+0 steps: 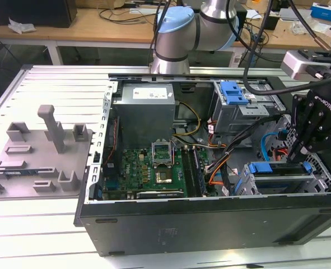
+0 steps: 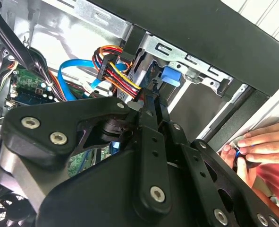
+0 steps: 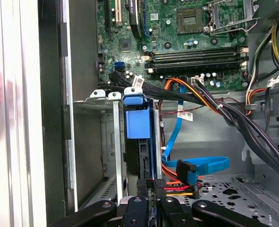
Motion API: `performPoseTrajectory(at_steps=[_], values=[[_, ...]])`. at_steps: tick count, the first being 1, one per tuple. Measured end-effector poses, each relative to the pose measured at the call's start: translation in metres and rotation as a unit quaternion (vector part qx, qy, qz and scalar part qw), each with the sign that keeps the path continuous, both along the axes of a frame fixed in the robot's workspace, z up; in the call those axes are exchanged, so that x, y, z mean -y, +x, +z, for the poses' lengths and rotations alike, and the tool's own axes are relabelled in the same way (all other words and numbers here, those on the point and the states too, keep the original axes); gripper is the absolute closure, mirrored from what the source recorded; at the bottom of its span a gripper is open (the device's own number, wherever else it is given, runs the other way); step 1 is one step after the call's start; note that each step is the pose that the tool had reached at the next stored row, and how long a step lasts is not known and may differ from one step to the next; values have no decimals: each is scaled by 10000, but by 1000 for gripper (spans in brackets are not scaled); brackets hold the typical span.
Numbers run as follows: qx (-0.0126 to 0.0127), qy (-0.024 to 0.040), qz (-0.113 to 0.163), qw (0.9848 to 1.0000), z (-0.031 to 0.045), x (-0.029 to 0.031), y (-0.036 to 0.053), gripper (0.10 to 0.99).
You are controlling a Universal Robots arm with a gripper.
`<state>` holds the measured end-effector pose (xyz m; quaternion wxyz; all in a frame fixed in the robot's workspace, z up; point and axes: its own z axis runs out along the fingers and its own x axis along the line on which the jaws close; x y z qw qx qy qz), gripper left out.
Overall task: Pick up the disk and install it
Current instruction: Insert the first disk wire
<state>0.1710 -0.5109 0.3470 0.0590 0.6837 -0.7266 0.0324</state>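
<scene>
Disk (image 3: 138, 127) sits upright in open PC case (image 1: 210, 224) on metal table (image 1: 53, 84), w/ gripper (image 3: 152, 187) pinched shut on its edge.

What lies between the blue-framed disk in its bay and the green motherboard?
A bundle of black cables with white tags, plus orange wires, crosses between the disk and the motherboard in the first wrist view.
</scene>
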Motion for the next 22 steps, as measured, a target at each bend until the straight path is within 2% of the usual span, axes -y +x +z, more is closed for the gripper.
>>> performPoseTrajectory(at_steps=[22], values=[[0, -2, 0, 10000, -99, 7, 2, 922]])
